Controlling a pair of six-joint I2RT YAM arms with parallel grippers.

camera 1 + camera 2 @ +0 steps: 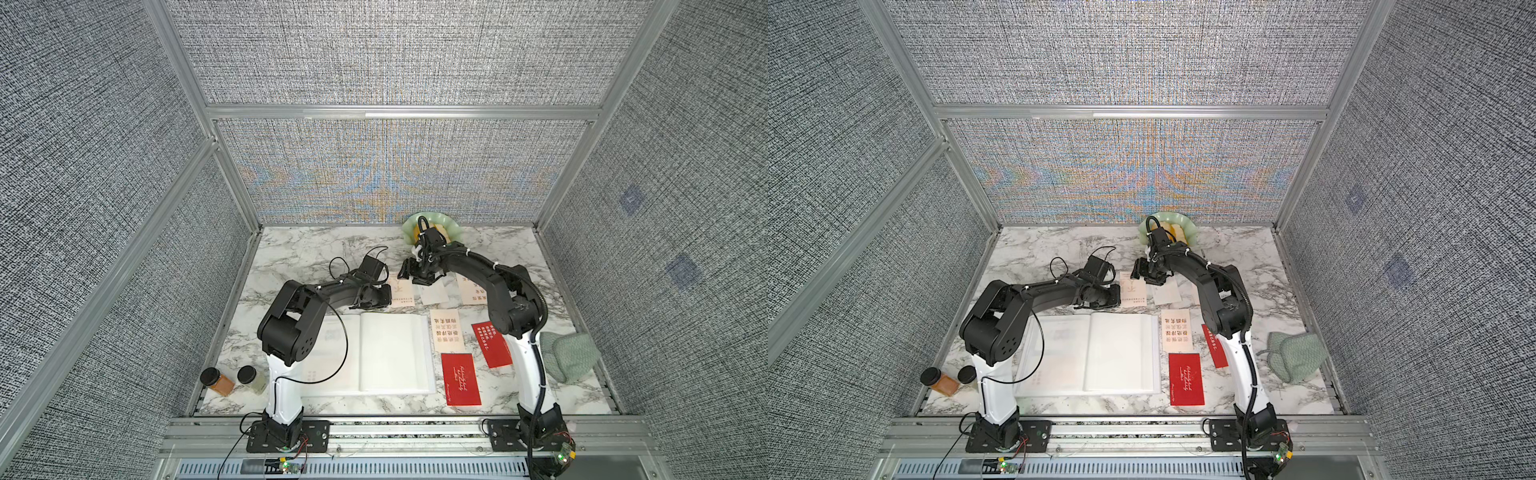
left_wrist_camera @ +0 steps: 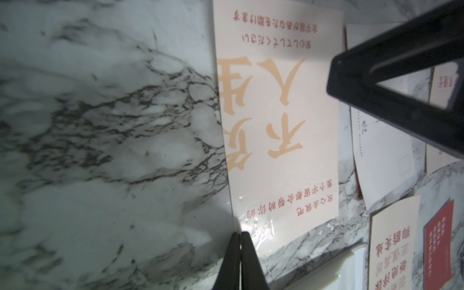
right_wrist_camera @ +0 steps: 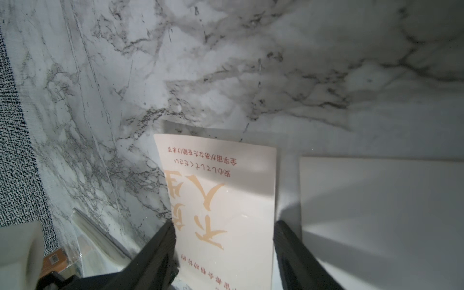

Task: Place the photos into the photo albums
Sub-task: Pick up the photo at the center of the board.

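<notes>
Just beyond the far edge of the open photo album (image 1: 395, 353), the left gripper (image 2: 239, 236) is pinched shut on a corner of the cream card (image 2: 276, 120). This apparently tilts it off the marble table (image 1: 311, 249) so the right gripper (image 3: 223, 233), jaws spread, can flank its long edges.

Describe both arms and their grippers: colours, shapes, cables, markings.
The left arm and right arm each have a white lower link, with black joints and upper links. A thin black cable loops off the left arm. A ribbed black conduit runs along the right, with white zip ties. The left gripper and right gripper have slim, tapered black fingers.
</notes>
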